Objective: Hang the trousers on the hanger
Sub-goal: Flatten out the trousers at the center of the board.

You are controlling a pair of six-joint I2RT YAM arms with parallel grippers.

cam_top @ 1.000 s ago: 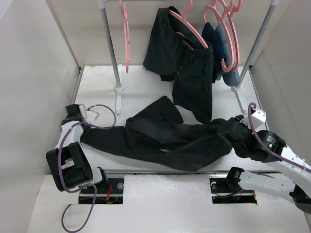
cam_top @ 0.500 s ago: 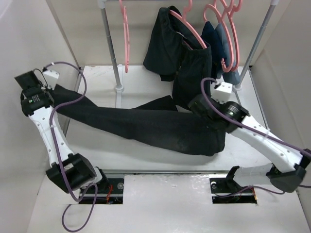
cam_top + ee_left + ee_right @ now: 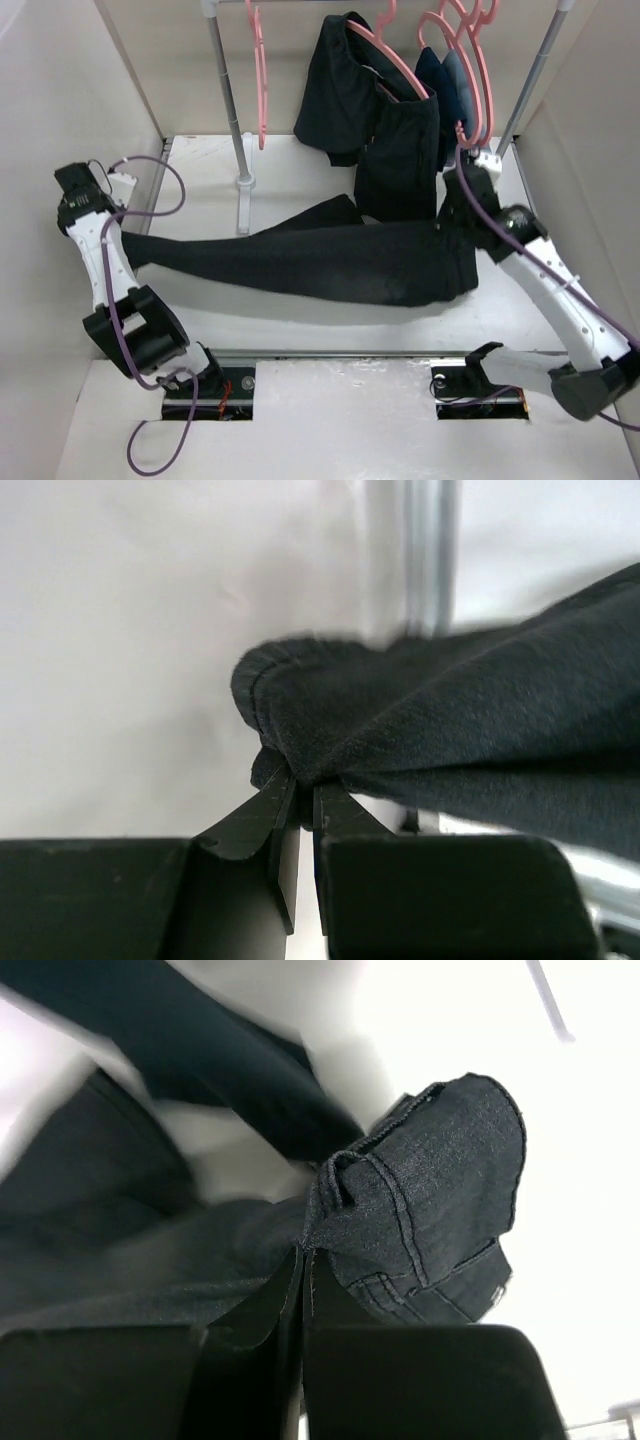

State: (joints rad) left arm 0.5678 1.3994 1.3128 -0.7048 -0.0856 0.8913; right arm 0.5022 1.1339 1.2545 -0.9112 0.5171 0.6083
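The right tool (image 3: 303, 1255) is carrying its end of the trousers (image 3: 330, 262) farther right, the left tool (image 3: 300, 780) is pulling the other end nearer, and the cloth is stretching into a straighter band.

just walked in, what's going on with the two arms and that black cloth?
Both arms have the black trousers stretched out between them over the table. The left pincer is shut on the end by the left wall. The right pincer is shut on the other end, near the rack's right post. The trousers are not on a hanger yet. The pink hangers hang on the rail at the back, one carrying another black garment.
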